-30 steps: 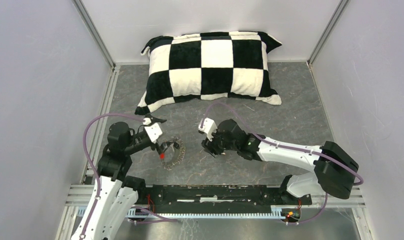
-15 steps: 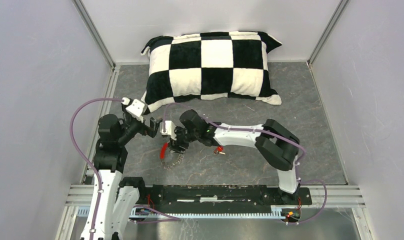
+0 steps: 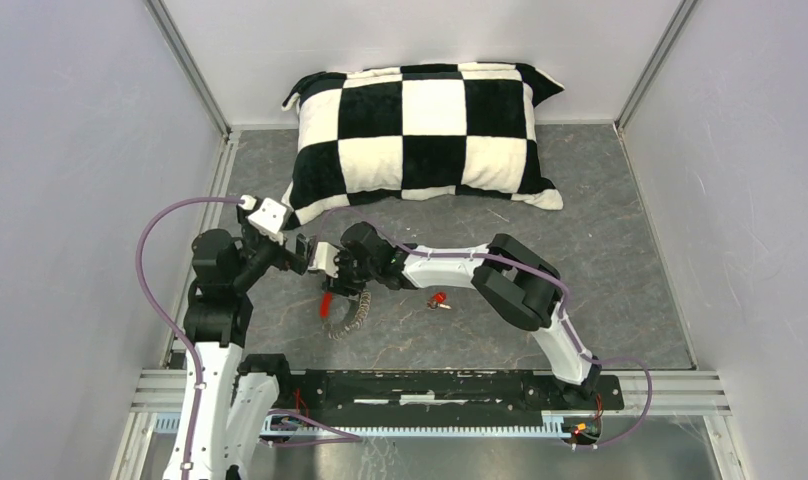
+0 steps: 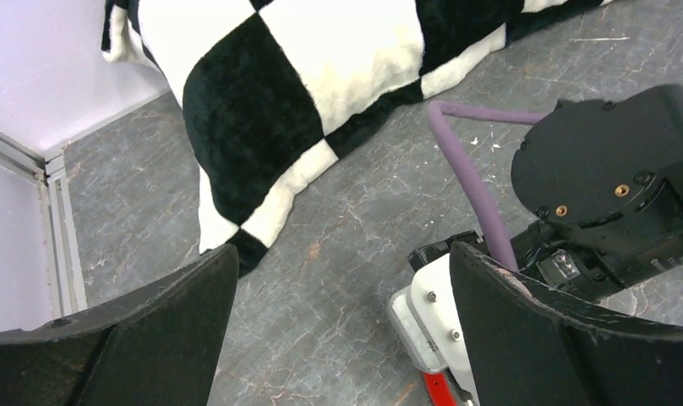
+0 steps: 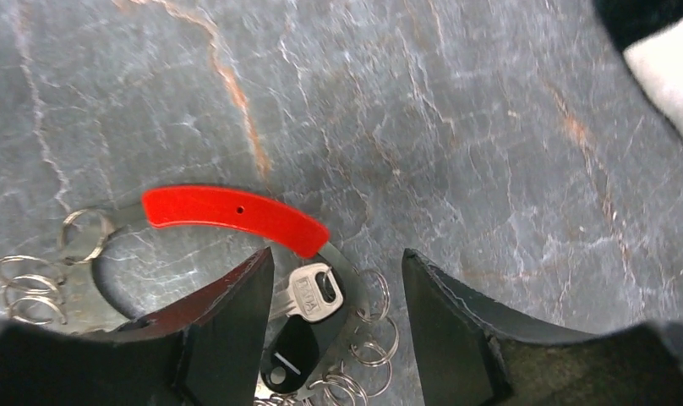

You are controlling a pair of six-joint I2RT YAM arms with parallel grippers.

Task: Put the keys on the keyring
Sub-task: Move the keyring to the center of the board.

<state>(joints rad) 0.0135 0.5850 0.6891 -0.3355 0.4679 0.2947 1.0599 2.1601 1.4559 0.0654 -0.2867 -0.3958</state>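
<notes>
Straddling the black-and-white key point(image 5: 311, 294) at the keyring point(image 5: 237, 211), right gripper point(image 5: 336, 279) stands half-open — likely to grasp it; left gripper point(image 4: 342, 262), eleven o'clock, gapes empty.

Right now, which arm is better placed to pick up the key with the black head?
The right, I think. The right gripper is open over the keyring, and the black-headed key lies between its fingers. The left gripper, also open, points toward the pillow and sees no key.

Right arm point(image 3: 450, 268) across beside left wrist point(image 3: 265, 250) (both sets of fingers point(image 5: 220, 326) apart)
</notes>
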